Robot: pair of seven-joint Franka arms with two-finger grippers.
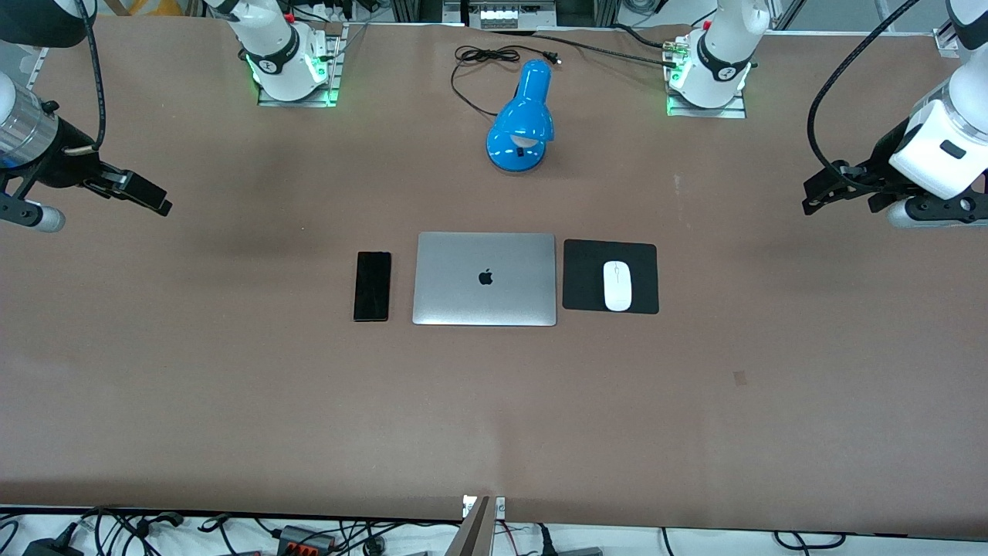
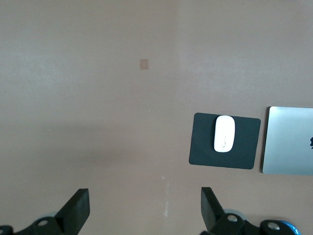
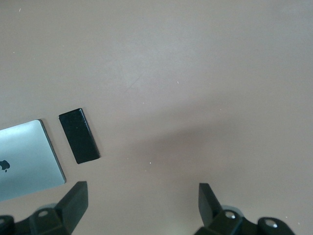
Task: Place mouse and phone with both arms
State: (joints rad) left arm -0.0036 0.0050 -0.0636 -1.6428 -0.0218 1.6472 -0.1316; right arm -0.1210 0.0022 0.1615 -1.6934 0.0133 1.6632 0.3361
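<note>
A small white oval computer mouse of glossy plastic [image 1: 617,285] [image 2: 224,133], with a thin grey centre line, lies flat on a black square mouse pad [image 1: 610,276] [image 2: 225,140], beside a closed silver laptop [image 1: 485,279] toward the left arm's end of the counter. A slim black rectangular smartphone with a glossy dark screen [image 1: 372,286] [image 3: 79,135] lies flat on the brown counter [image 1: 494,401], just beside the laptop toward the right arm's end, its long side parallel to the laptop's edge.

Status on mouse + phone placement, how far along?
Looks done: mouse sits on the mouse pad, phone lies flat beside the closed laptop. In hand: nothing; left pincer and right pincer hang open over bare table at their own ends. Left: nothing visible.
</note>
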